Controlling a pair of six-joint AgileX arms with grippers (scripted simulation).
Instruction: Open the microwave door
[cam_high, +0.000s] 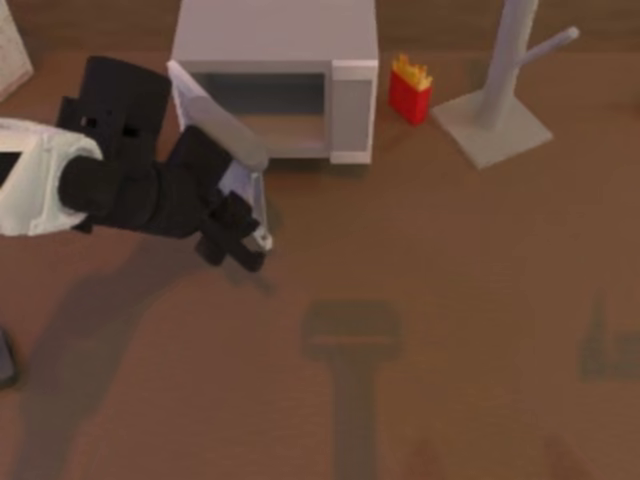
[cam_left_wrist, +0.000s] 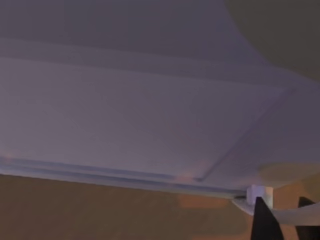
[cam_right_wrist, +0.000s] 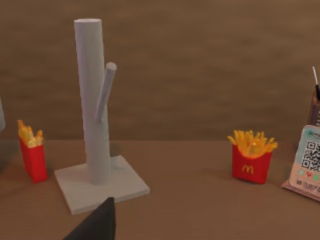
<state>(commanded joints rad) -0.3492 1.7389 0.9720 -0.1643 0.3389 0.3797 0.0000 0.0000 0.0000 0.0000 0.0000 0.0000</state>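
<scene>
Left pincer (cam_high: 252, 243) at handle, grip unclear; microwave door (cam_high: 222, 125) ajar

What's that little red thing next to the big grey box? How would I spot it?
Find the microwave, the big light-grey box at the table's far edge, its door swung partly open by the left gripper. Just off its right side, before the white branched stand, sits a red carton of fries. It is the only bright red and yellow item there.
</scene>
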